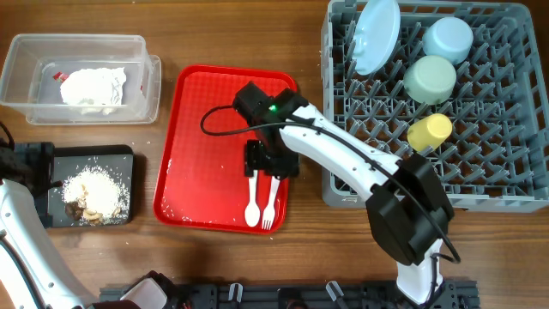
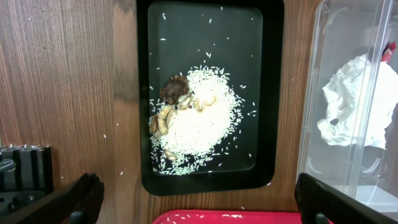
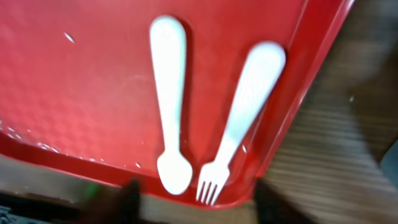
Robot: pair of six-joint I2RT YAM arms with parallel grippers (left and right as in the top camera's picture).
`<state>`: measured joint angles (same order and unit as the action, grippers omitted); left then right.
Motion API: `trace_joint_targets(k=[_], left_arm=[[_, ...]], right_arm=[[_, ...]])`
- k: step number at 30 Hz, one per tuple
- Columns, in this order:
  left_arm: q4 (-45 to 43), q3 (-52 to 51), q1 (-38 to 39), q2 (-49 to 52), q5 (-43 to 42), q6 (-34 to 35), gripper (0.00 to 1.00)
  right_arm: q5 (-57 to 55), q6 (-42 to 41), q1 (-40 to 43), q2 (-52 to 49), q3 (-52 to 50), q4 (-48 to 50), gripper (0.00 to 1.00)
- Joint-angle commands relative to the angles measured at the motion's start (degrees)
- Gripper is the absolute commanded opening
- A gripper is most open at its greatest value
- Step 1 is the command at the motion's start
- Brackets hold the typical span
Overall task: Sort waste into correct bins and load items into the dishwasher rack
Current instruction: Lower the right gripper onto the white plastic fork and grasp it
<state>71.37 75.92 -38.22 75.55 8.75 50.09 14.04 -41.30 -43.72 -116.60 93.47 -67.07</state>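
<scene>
1. Right gripper (image 3: 198,202): fingers about half open and holding nothing, poised over the near part of the red serving tray (image 1: 189,154)
2. White plastic spoon (image 3: 169,93) and white plastic fork (image 3: 249,99): lying side by side on the red serving tray near its front right corner, heads toward the front rim, not touching each other
3. Left gripper (image 2: 199,208): fingers set wide apart and empty, hanging above the table beside the black tray (image 2: 205,37)
4. Black tray: holds the brownish food scraps (image 2: 174,90) heaped with pale crumbs (image 2: 199,124), with loose grains scattered around the heap
5. Clear plastic box (image 1: 21,77): at the far left of the table, containing the crumpled white napkin (image 1: 94,86) and the red-and-white wrapper (image 1: 58,75) at the napkin's edge
6. Grey dishwasher rack (image 1: 515,172): at the right, holding the white plate (image 1: 377,34) on edge in its far left corner, the pale blue bowl (image 1: 448,39), the mint green bowl (image 1: 429,77) just in front of it, and the yellow cup (image 1: 429,130) nearer the front
</scene>
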Motion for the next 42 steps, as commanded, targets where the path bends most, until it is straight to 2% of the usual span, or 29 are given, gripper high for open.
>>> trace_joint_targets(k=[1, 3, 6, 9, 13, 22, 35, 39, 42], left_arm=[[0.0, -0.2, -0.3, 0.2, 0.8, 0.1, 1.00], [0.0, -0.2, -0.3, 0.2, 0.8, 0.1, 1.00], [0.0, -0.2, -0.3, 0.2, 0.8, 0.1, 1.00], [0.0, -0.2, -0.3, 0.2, 0.8, 0.1, 1.00], [0.0, -0.2, -0.3, 0.2, 0.8, 0.1, 1.00], [0.0, -0.2, -0.3, 0.2, 0.8, 0.1, 1.00], [0.0, -0.2, -0.3, 0.2, 0.8, 0.1, 1.00], [0.0, -0.2, -0.3, 0.2, 0.8, 0.1, 1.00], [0.0, -0.2, -0.3, 0.2, 0.8, 0.1, 1.00]], right_arm=[[1.6, -4.4, -0.2, -1.0, -1.3, -1.3, 0.42], [1.6, -7.0, -0.2, -1.0, -2.2, -1.4, 0.43], [1.7, -10.5, -0.2, -1.0, -5.4, 0.3, 0.51], [3.0, -11.4, -0.2, -1.0, -8.7, 2.9, 0.51], [6.2, -11.4, -0.2, -1.0, -11.7, 7.5, 0.45], [4.4, -11.4, -0.2, -1.4, -12.5, 8.4, 0.41], [5.4, -11.6, -1.0, -6.9, -12.5, 9.2, 0.44], [5.6, -11.4, -1.1, -7.2, -12.5, 9.3, 0.27], [5.6, -11.2, -1.1, -7.2, -12.5, 9.2, 0.20]])
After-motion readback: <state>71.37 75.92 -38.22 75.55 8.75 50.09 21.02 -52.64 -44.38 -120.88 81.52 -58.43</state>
